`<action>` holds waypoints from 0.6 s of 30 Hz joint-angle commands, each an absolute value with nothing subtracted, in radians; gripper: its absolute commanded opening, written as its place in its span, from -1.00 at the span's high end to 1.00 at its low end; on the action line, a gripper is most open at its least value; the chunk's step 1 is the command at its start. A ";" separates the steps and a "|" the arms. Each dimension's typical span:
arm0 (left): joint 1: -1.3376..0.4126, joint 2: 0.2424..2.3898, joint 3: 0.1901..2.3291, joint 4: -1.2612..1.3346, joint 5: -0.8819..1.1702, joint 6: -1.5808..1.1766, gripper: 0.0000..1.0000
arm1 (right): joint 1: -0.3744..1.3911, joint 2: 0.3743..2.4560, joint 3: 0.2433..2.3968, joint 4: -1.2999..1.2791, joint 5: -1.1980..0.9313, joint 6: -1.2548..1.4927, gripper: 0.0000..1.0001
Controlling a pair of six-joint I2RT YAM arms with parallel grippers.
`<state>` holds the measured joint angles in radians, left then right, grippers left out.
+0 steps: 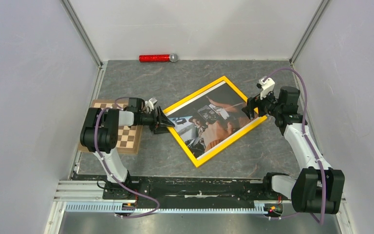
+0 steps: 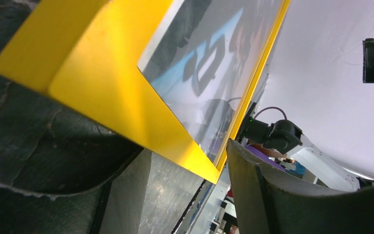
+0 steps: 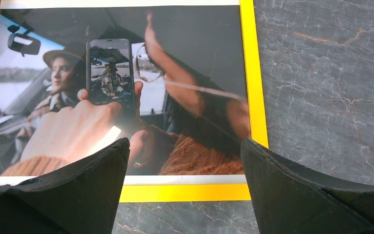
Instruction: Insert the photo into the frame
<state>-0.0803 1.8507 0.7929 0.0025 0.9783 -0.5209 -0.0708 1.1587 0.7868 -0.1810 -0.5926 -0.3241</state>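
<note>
Photo (image 1: 209, 121): face up inside the frame (image 1: 195, 95), mid-table, slightly right of centre in the top view. Dark car interior, a phone held up, thin white border showing inside the rails. A glossy reflection runs across the print in the right wrist view.

Frame: yellow-orange, turned diagonally, one corner pointing toward the far wall and one toward the arm bases. It sits on a grey stone-patterned mat (image 1: 263, 156).

Left gripper (image 1: 168, 122): at the frame's left corner. In its wrist view the corner (image 2: 107, 83) runs down between the two fingers (image 2: 272, 195), one under the rail and one just beside its tip. Cannot tell whether they pinch it or stand free.

Right gripper (image 1: 248, 108): over the frame's right-hand rail. Jaws spread wide, holding nothing; the rail and the photo's edge show in the gap.

Chessboard (image 1: 126, 136): left edge of the mat, partly under the left arm.

Red glittery tube with silver cap (image 1: 158, 58): lying against the far wall, well apart from the frame.
</note>
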 commanded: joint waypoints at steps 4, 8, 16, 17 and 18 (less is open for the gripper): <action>-0.064 1.805 0.797 -0.069 0.723 -0.408 -0.36 | -0.069 1.156 0.784 -0.136 -0.561 -0.308 -0.73; -0.064 1.789 0.798 -0.085 0.705 -0.399 -0.38 | -0.069 1.157 0.779 -0.121 -0.558 -0.297 -0.74; -0.065 1.744 0.801 -0.101 0.684 -0.380 -0.41 | -0.069 1.157 0.779 -0.107 -0.536 -0.291 -0.78; -0.066 1.737 0.802 -0.103 0.681 -0.378 -0.41 | -0.069 1.158 0.778 -0.104 -0.533 -0.290 -0.78; -0.066 1.728 0.802 -0.103 0.680 -0.375 -0.41 | -0.069 1.160 0.779 -0.099 -0.530 -0.288 -0.79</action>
<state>-0.0780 1.7519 0.7986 -0.0734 0.8154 -0.4686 -0.0708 1.1599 0.7864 -0.1581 -0.5499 -0.3042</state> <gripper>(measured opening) 0.700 0.888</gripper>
